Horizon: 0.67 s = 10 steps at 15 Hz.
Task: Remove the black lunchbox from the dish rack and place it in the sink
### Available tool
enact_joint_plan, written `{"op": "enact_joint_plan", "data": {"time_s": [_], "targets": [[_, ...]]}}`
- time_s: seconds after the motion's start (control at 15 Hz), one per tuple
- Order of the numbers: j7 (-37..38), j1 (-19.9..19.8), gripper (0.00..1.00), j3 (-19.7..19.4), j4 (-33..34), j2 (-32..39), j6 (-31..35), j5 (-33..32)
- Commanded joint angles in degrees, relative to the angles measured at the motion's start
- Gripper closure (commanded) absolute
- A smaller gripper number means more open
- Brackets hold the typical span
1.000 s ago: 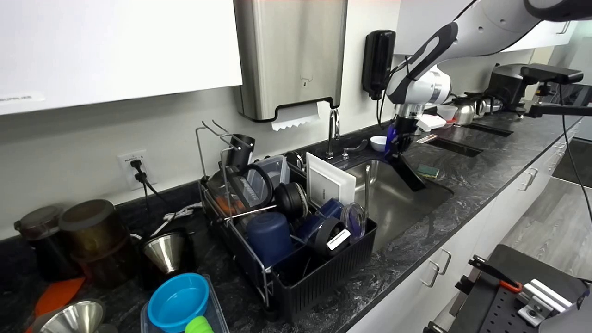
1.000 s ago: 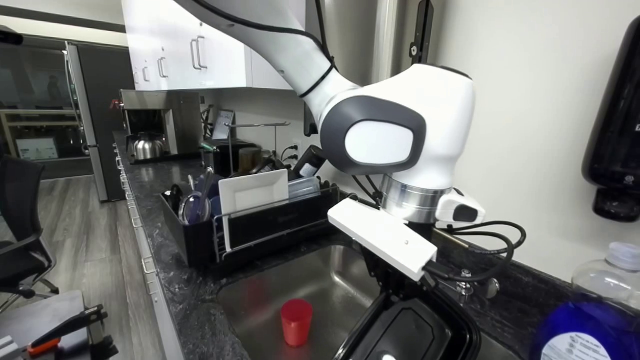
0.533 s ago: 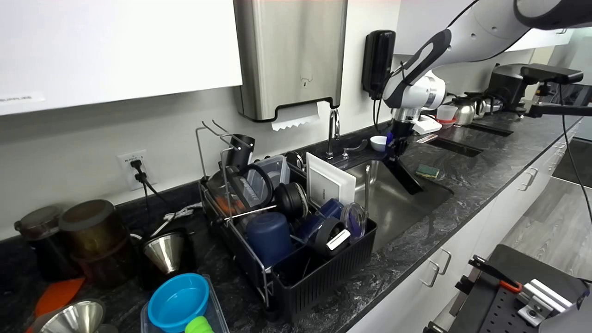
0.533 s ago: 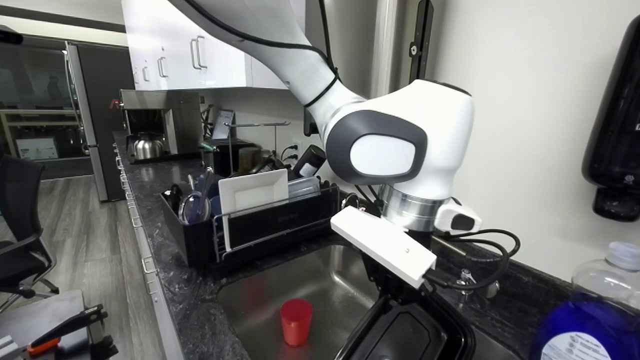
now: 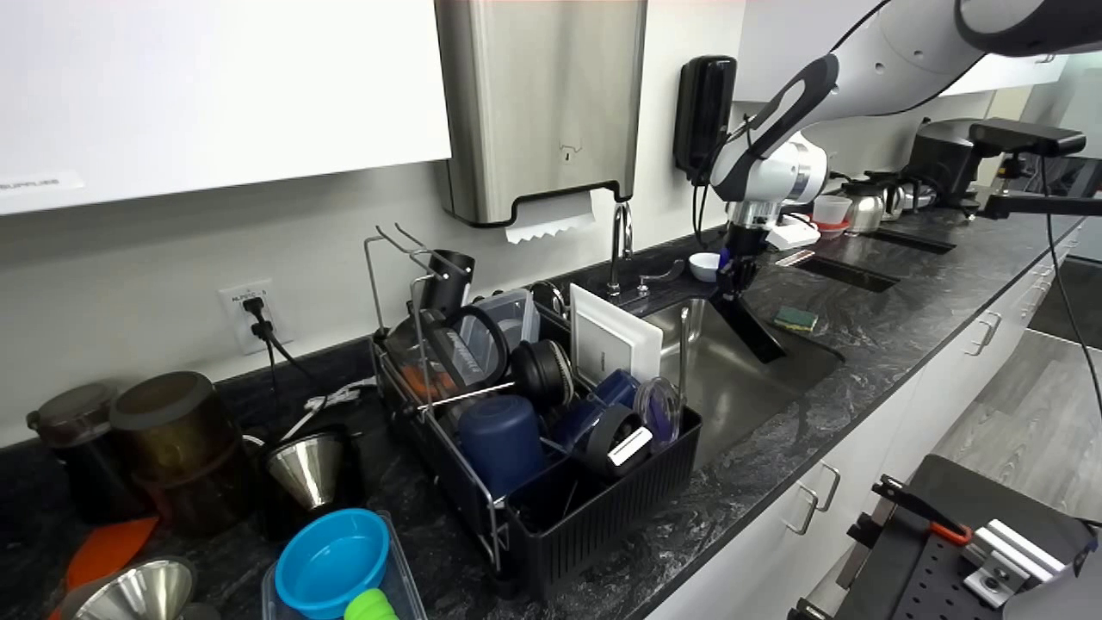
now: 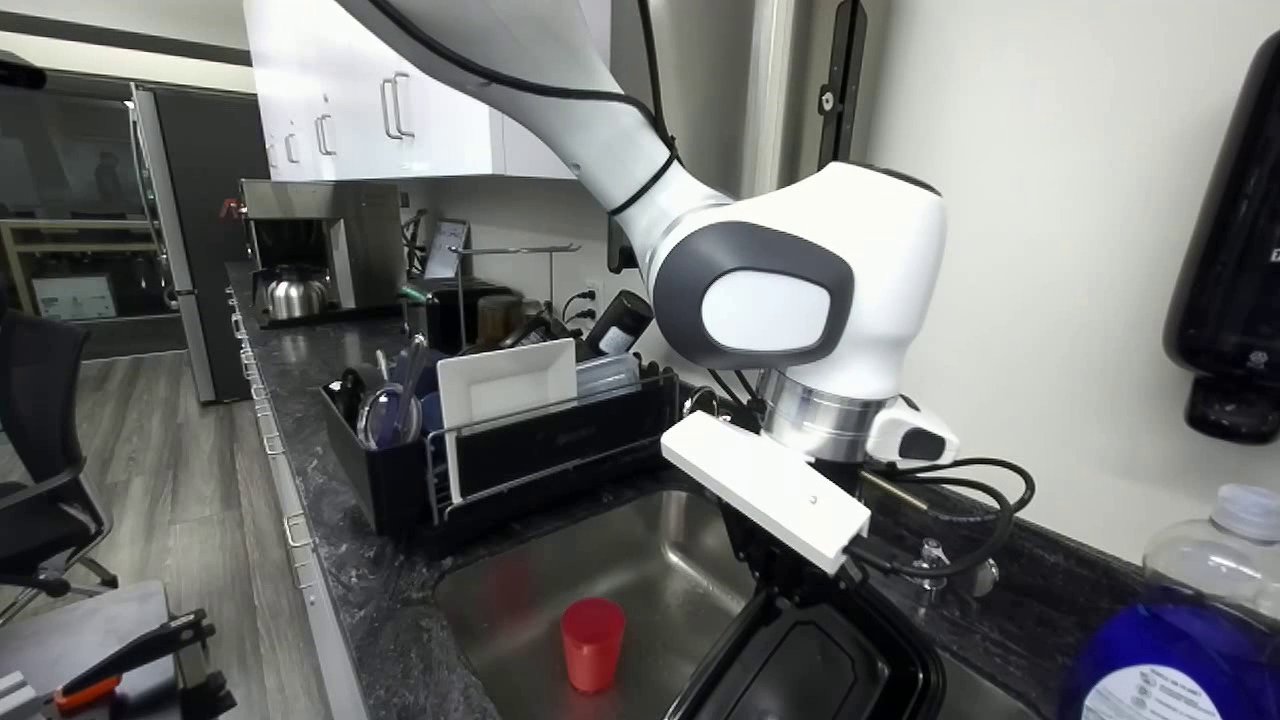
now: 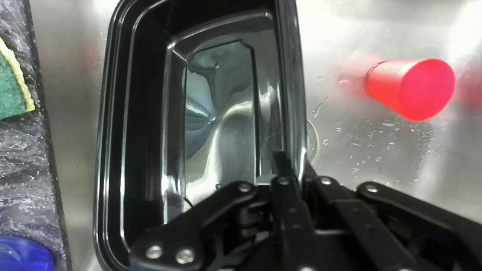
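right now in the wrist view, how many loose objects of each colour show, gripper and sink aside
Black rectangular plastic lunchbox with rounded corners: 1
Red tapered plastic cup: 1
Green and yellow sponge: 1
Blue rounded object, cut off by the frame: 1
Total: 4

Arm [image 6: 600, 140] slopes down toward black lunchbox [image 7: 147, 124] in both exterior views. Wrist [image 6: 880, 270] above lunchbox, bent so that hand [image 7: 296, 170] points downward at lunchbox rim. Silver flange [image 6: 822, 418] and slanting white housing [image 6: 765, 490] also above lunchbox. Fingers [image 7: 282, 165] nearly together, pinched on lunchbox wall, one inside, one outside, linkages [image 7: 414, 207] spread out behind tips.
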Motion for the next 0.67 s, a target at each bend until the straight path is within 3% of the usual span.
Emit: {"op": "enact_joint_plan", "data": {"time_s": [0.0, 0.6], "targets": [[0.6, -1.2, 0.93, 1.3, 0.1, -0.1, -0.1, -1.0], [2.8, 0.6, 0.98, 1.0, 1.0, 2.1, 0.2, -4.3]]}}
